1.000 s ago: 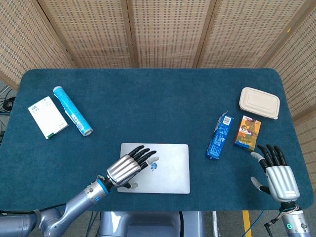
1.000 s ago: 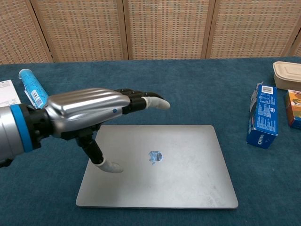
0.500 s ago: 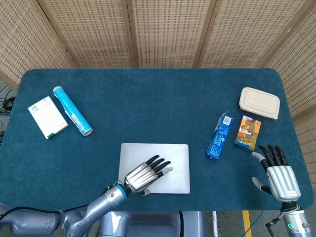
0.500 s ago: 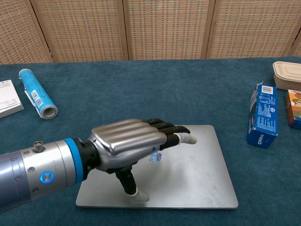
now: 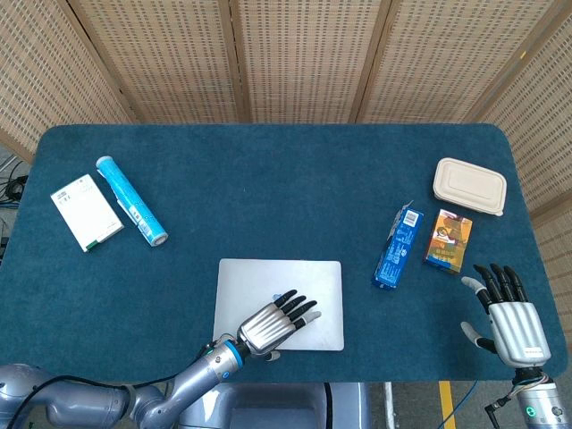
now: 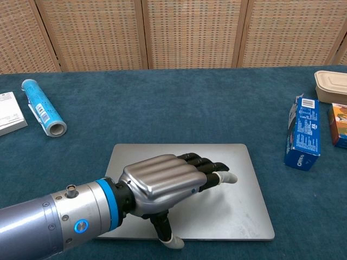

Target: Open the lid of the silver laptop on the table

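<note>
The silver laptop (image 5: 280,304) lies closed, flat on the table (image 5: 268,179), directly under the left hand (image 5: 273,325). Within the last second this hand has come down and in from the left side of the lid toward the near edge, and its thumb (image 6: 169,238) now hangs just over that edge. Its fingers are stretched out and apart, holding nothing. It seems ready to lift the front lip. The right hand (image 5: 513,323), also spread and empty, waits far off to the right.
</note>
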Robot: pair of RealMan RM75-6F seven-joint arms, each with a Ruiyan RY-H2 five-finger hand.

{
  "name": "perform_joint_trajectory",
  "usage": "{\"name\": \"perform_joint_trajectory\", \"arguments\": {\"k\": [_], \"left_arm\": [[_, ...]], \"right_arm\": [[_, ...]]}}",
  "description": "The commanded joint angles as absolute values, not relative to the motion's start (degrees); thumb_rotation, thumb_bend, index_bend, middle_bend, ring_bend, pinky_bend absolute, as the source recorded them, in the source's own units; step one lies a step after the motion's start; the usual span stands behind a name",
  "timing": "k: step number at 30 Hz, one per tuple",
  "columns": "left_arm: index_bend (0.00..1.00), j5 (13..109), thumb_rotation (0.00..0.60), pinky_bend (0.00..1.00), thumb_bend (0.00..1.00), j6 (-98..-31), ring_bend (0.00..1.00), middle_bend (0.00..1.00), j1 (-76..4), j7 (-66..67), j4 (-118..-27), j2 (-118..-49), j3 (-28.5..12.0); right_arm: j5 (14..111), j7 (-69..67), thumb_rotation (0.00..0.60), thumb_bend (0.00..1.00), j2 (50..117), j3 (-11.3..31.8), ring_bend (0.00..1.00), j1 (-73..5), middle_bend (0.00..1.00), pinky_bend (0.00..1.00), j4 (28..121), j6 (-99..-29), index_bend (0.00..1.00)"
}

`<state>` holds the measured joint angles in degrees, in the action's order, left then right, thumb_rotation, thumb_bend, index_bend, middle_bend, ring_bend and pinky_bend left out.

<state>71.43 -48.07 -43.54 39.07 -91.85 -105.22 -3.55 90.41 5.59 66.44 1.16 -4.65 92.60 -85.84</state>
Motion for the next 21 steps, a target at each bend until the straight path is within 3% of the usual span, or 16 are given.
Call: {"name": "perform_joint_trajectory", "arguments": {"k": [1, 21], "left_arm": [[0.00, 71.0, 0.600, 0.00, 0.02, -48.4, 0.00, 0.00, -43.9, 39.6, -91.3, -105.9, -3.4], [0.00, 68.8, 0.600, 0.00, 0.07, -50.3, 0.00, 0.00, -45.1, 40.7, -88.3, -108.6, -2.5]], "right_arm": [[90.4, 5.4, 0.600, 0.26, 66.4, 1.2, 0.00, -4.5, 0.11, 0.03, 92.5, -85.9, 0.22], [90.0, 4.3, 0.600, 0.26, 66.2, 1.3, 0.00, -3.9, 0.11, 0.03, 91.6, -86.3, 0.22]]}}
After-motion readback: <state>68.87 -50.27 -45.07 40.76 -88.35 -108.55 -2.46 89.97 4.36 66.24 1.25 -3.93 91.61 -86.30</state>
